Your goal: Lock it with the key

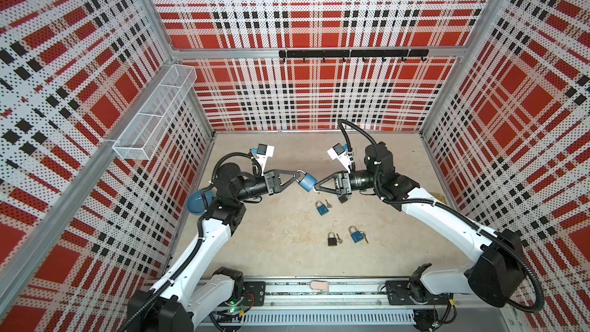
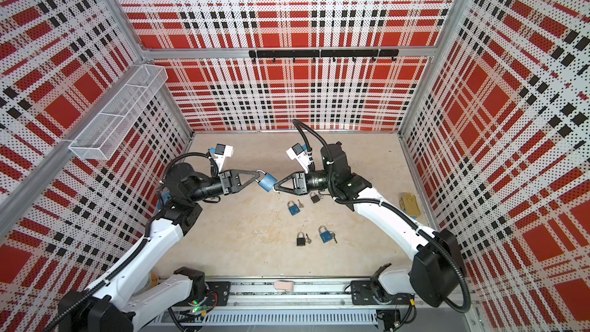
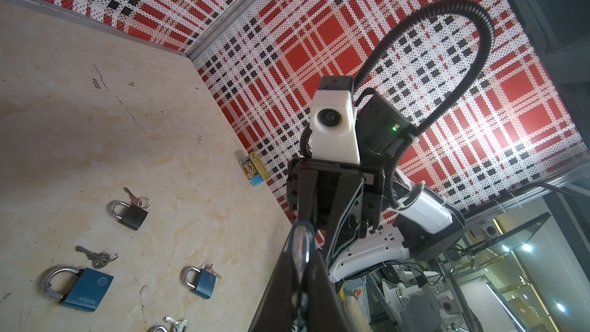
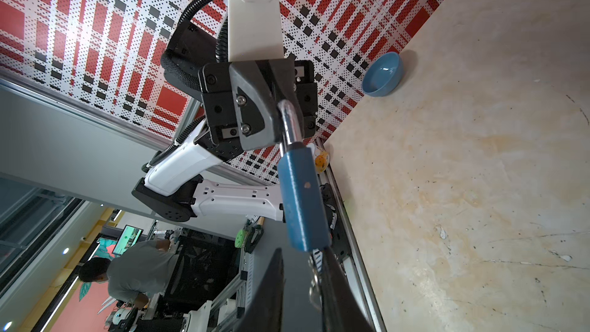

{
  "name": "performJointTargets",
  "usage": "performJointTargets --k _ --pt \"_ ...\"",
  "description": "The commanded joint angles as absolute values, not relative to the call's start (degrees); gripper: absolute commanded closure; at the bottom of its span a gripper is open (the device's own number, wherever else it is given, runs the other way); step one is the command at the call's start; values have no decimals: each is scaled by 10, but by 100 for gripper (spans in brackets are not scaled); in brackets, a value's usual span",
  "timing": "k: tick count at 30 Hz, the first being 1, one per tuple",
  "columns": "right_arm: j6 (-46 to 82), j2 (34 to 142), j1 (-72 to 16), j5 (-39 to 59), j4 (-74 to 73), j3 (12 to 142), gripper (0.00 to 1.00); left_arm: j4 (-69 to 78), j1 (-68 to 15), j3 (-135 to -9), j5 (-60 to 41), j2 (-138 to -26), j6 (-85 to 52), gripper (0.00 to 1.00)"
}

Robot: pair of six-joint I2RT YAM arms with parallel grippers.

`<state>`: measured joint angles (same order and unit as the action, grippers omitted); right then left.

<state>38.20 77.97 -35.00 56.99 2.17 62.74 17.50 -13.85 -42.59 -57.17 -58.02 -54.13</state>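
Padlock (image 1: 308, 182) between left fingers (image 1: 289, 172) and right fingers (image 1: 325, 179)

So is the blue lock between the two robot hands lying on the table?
No, the blue padlock is up in the air, with its metal loop pinched in the left gripper.

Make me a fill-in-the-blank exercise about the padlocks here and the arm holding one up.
1. The left gripper, jaws shut, holds the raised padlock by its ____.
2. That padlock's body is coloured ____.
3. On the table lie ____ other padlocks.
4. Of those on the table, ____ are black.

Missing words: shackle; blue; four; two.
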Motion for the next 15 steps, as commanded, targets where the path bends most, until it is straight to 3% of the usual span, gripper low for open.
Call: performJointTargets --k 1,15 --pt "384 780 -349 582 -15 625 79 194 -135 -447 -565 -568 -553 100" --pt "385 792 -349 582 -16 626 74 194 -140 -449 -537 -564 -559 100"
